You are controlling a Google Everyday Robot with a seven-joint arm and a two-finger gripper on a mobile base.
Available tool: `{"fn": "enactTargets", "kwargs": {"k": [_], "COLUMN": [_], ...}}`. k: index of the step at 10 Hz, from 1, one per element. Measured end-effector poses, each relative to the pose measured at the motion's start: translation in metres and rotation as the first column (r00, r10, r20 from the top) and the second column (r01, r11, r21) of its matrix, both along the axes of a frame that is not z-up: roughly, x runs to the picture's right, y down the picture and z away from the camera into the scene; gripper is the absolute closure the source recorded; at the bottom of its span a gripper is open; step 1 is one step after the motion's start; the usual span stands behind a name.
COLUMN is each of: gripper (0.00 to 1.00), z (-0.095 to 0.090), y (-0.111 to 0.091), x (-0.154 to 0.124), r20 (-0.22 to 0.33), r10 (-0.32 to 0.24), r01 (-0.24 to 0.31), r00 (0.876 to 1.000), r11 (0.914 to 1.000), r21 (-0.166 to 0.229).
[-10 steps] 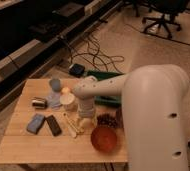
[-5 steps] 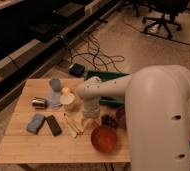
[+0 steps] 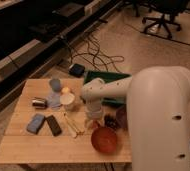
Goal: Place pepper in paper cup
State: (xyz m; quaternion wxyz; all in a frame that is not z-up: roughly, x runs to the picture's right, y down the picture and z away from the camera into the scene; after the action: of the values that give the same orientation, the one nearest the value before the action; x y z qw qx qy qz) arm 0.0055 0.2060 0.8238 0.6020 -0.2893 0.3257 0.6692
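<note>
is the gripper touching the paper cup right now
Apart. The camera view shows the gripper lowered beside the paper cup, with a strip of bare tabletop between them.

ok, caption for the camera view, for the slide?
Robot's hand low over the wooden table, between the off-white paper cup and the round orange-red bowl.

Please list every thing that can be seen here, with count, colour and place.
table: one, light wood, centre
paper cup: one, off-white, mid-table
blue cup: one, grey-blue, behind paper cup
can: one, shiny, left of paper cup
pad: one, blue, front left
bowl: one, orange-red, front right
grapes: one cluster, dark, behind bowl
pepper: one, red-orange, by gripper
tray: one, green, behind arm
chairs: two, black, far floor
arm: one, white, right
gripper: one, open, low over table, left of grapes
</note>
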Motion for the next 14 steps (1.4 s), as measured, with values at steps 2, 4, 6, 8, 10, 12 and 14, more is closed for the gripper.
{"fn": "enactTargets", "kwargs": {"k": [2, 4, 6, 8, 10, 12, 14], "gripper": [0.35, 0.35, 0.42, 0.62, 0.84, 1.0, 1.0], "z": [0.004, 0.011, 0.016, 0.02, 0.022, 0.022, 0.021], "y": [0.003, 0.007, 0.009, 0.009, 0.008, 0.007, 0.003], "x": [0.006, 0.011, 0.012, 0.008, 0.006, 0.005, 0.004], "r20": [-0.008, -0.012, -0.006, 0.004, 0.005, 0.004, -0.006], "r10": [-0.001, -0.004, -0.007, -0.009, -0.011, -0.011, -0.008], "r01": [0.001, 0.004, 0.007, 0.009, 0.011, 0.011, 0.008], "r00": [1.0, 1.0, 1.0, 1.0, 1.0, 1.0, 1.0], "r11": [1.0, 1.0, 0.9999, 0.9999, 0.9999, 0.9999, 0.9999], "r21": [0.004, 0.008, 0.011, 0.013, 0.013, 0.012, 0.006]}}
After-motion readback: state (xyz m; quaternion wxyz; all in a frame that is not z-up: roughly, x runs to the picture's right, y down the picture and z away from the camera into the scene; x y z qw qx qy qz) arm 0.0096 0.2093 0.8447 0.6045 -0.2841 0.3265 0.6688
